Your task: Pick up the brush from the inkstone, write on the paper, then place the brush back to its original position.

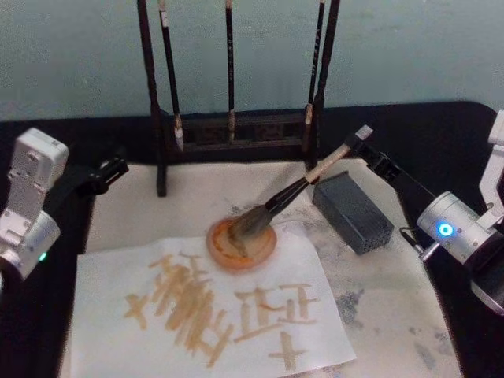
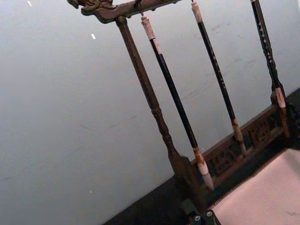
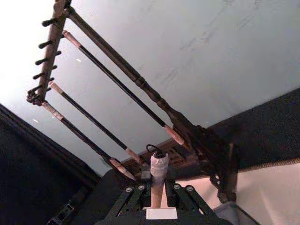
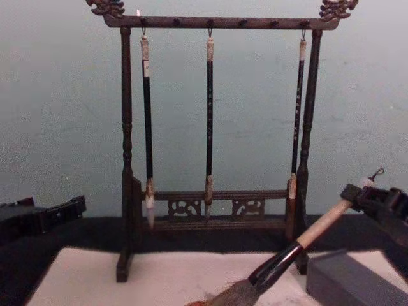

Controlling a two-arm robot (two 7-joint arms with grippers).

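the right pincer (image 1: 364, 143) pinches the brush (image 1: 303, 183) near the cord end of its pale handle, holding it on a slant so the bristles point down and toward the robot; that high grip seems chosen to keep the fingers well away from the wet head. the bristle head sits in a small round orange dish (image 1: 242, 242) that rests on the paper (image 1: 213, 315), which looks like loading the tip with more colour. the paper already carries many orange strokes, so the writing seems well along. the inkstone (image 1: 353, 211) lies just beside the brush's shaft on the right, its flat top bare, well placed to take the brush back. behind stands the brush rack (image 4: 210, 115) with 3 slim brushes hanging clear of the work. the left pincer (image 1: 106, 173) hovers parked at the left edge of the desk (image 1: 441, 134), apart from the paper; its fingers are spread.
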